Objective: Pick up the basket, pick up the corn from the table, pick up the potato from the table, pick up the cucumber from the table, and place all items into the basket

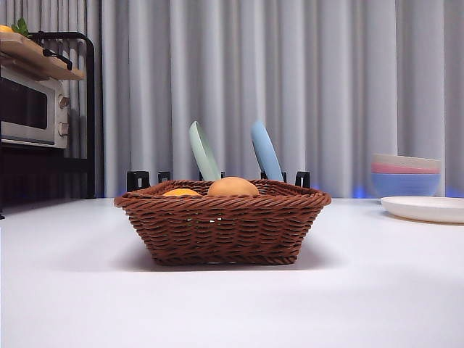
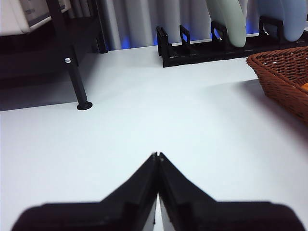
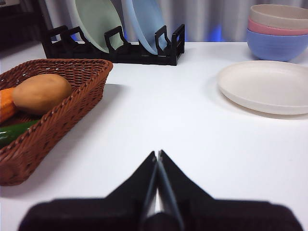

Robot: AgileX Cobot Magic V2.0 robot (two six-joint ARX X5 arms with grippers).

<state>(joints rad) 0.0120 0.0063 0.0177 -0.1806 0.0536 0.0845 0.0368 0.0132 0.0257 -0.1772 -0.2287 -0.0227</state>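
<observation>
- My left gripper point(image 2: 157, 156): jaws pressed together, empty, low over bare table point(image 2: 159, 115). Basket point(image 2: 284, 79) off to one side and ahead of it, well apart; only a corner of the weave shows.
- My right gripper point(image 3: 157, 155): jaws also closed tip to tip, nothing between them. Same basket point(image 3: 57, 108) sits ahead and to the side, apart from the tips.
- Potato point(image 3: 42, 93) lies inside the basket, touching the corn point(image 3: 6, 109) beside it. Cucumber point(image 3: 14, 132) is on the basket floor under/next to them, dark green, partly cut off by the frame edge.
- Front view: potato point(image 1: 233, 187) and corn point(image 1: 181, 193) just crest the rim; cucumber hidden behind the basket wall.
- Judgement: all three items look loaded, nothing of the task left loose on the table. Task reads as essentially done.
- Doing what's left well: hold both pincers clear of the wicker, no sweeping toward the rim; flared sides snag easily.
- If a lift of the basket is wanted: open first, come at the braided rim square, take it on a long side so the load doesn't roll.
- Risks near the right pincer: white plate point(image 3: 267, 86) and stacked bowls point(image 3: 278, 31) ahead on the other side. Dish rack point(image 3: 115, 43) sits beyond the basket. Keep any retreat up, not sideways.
</observation>
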